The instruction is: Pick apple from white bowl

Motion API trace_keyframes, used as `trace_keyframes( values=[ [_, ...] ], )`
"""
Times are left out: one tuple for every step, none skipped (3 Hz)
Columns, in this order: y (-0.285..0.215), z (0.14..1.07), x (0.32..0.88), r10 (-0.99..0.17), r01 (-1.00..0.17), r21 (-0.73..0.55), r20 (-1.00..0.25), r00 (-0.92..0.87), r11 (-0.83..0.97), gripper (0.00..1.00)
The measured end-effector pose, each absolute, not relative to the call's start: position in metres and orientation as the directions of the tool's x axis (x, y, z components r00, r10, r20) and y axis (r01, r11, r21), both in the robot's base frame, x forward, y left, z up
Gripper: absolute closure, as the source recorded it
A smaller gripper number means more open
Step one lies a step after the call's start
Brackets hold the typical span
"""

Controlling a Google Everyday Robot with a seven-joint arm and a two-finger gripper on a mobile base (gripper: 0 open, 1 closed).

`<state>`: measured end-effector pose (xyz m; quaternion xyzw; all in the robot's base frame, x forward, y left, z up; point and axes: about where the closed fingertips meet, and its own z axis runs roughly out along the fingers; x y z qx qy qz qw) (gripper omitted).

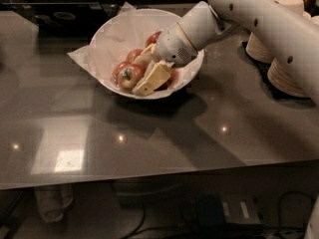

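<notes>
The big red apple with a yellow-green patch by its dark stem [129,76] lies in the wide round white bowl lined with crinkly white paper [115,34], at about 7 o'clock inside it, with smaller red apples [154,38] behind it toward 12 o'clock. The robot's white gripper [142,74] reaches into the bowl from 2 o'clock, and its two pale yellow fingers [153,77] are spread apart, with their tips right beside the big apple. The bowl sits on a shiny dark table [164,133], and stacks of beige throw-away dishes [285,71] stand at 3 o'clock from it.
</notes>
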<state>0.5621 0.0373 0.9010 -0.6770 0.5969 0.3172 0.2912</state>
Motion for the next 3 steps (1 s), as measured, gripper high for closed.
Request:
trace_keyframes(
  values=[
    [0.0373, 0.9010, 0.5621, -0.623, -0.993, -0.016, -0.777, 0.086, -0.118, 0.94],
    [0.0380, 0.9010, 0.5620, -0.618, -0.993, -0.015, -0.781, 0.087, -0.120, 1.00],
    [0.0367, 0.9058, 0.5622, -0.527, -0.991, -0.009, -0.846, 0.078, -0.131, 1.00]
  ],
)
